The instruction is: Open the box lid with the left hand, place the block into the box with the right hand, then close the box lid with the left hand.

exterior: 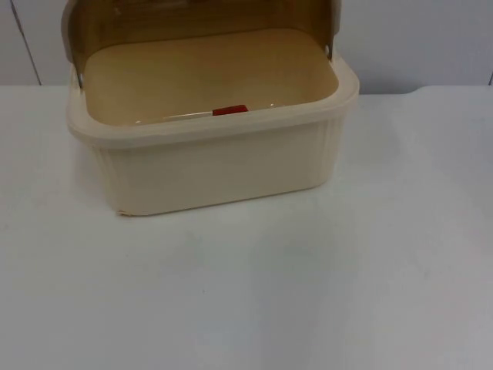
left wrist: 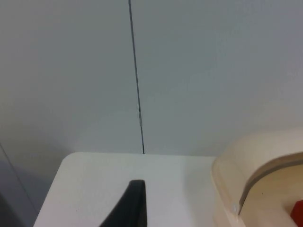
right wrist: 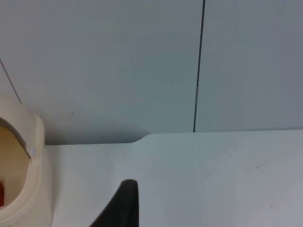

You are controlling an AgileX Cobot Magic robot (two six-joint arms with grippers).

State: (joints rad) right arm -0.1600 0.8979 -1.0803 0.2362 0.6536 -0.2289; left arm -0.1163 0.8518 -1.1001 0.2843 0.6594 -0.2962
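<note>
Block [exterior: 230,110] already inside box [exterior: 216,166], lid [exterior: 200,19] up; closing remains. Left gripper [left wrist: 130,208], right gripper [right wrist: 124,205] flank box, finger state unclear.

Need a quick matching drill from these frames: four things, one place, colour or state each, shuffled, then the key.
Things:
1. box
2. lid
3. block
4. partition wall

Descriptions:
A. red, lying inside the box
B. grey, behind the table's far edge
C. cream, standing on the white table
D. cream, swung up and open

Pairs: 1-C, 2-D, 3-A, 4-B
</note>
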